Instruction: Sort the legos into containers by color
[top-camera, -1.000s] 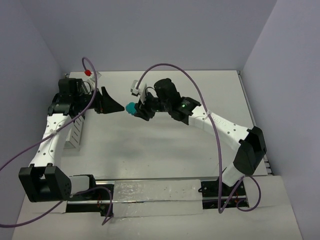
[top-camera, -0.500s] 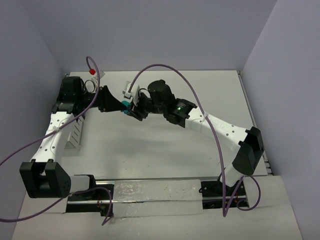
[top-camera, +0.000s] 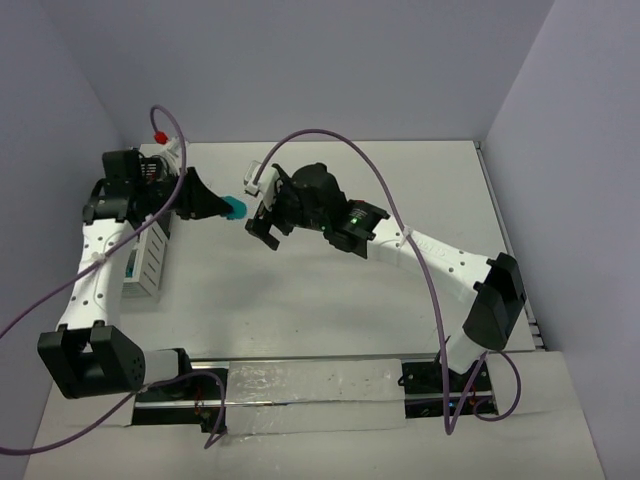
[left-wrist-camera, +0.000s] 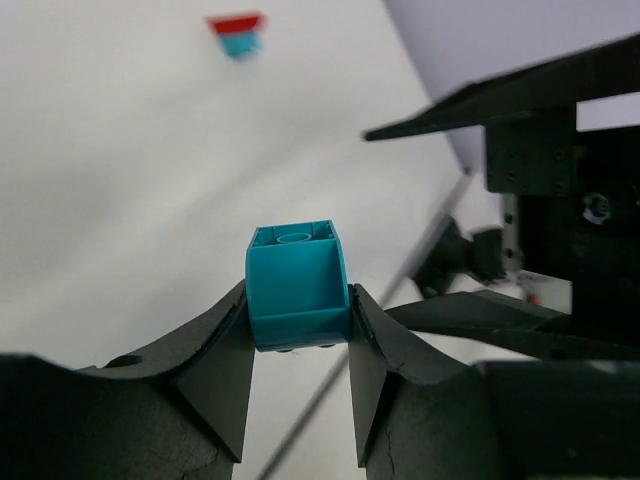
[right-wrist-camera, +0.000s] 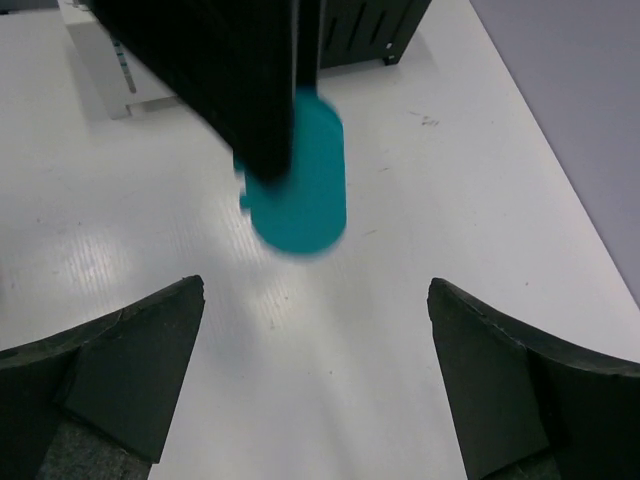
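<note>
A cyan lego (top-camera: 235, 207) hangs above the table, pinched between the fingers of my left gripper (top-camera: 226, 208). The left wrist view shows the lego (left-wrist-camera: 296, 284) up close, both pads of the left gripper (left-wrist-camera: 298, 305) pressed against its sides. My right gripper (top-camera: 262, 226) is just to its right, open and empty. From the right wrist, the lego (right-wrist-camera: 302, 190) floats ahead of the wide-open right gripper (right-wrist-camera: 316, 292), partly behind a black left finger (right-wrist-camera: 240, 80). A white slatted container (top-camera: 150, 262) stands under the left arm.
A dark slatted box (right-wrist-camera: 370, 28) and a white slatted one (right-wrist-camera: 100, 60) show at the top of the right wrist view. A small blurred red-and-cyan patch (left-wrist-camera: 237, 33) lies far off. Purple cables (top-camera: 330, 140) loop over both arms.
My right gripper has opened and let go of the cyan lego. My left gripper has shut on it and drawn back to the left with it.
</note>
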